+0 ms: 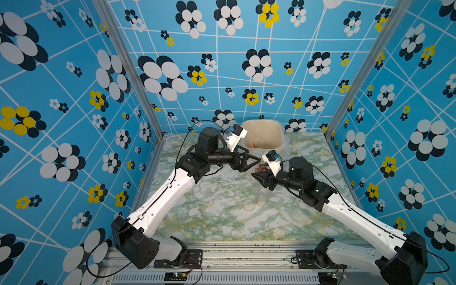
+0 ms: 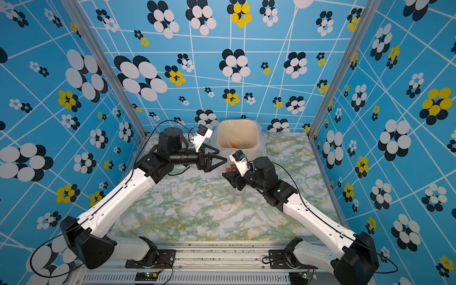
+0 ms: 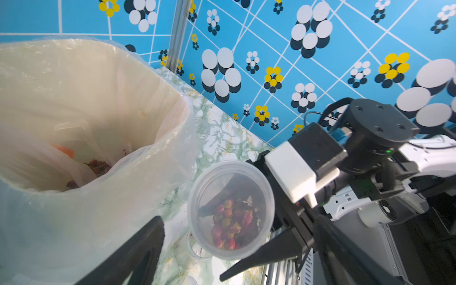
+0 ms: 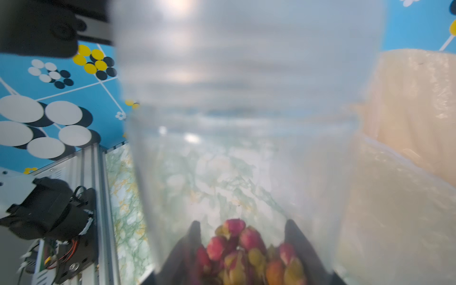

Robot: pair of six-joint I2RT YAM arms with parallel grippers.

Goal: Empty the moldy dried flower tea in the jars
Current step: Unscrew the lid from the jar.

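Tabletop (image 1: pixel 217 222): green-veined marble print; lined beige bin (image 1: pixel 271 130) at rear. Walls (image 1: pixel 222 74): blue floral print. Left pincer (image 1: pixel 249 155) spread, empty; right pincer (image 4: pixel 241 223) grips clear jar (image 3: pixel 230 177) of dried rosebuds (image 3: pixel 232 222).

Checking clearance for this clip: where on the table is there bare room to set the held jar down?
Bare: the wide marble table stretch between the left arm and the empty jar and lid, and the back corner behind the right arm. Crowded: before the bin, where the left gripper and the tea jar in the right gripper meet.
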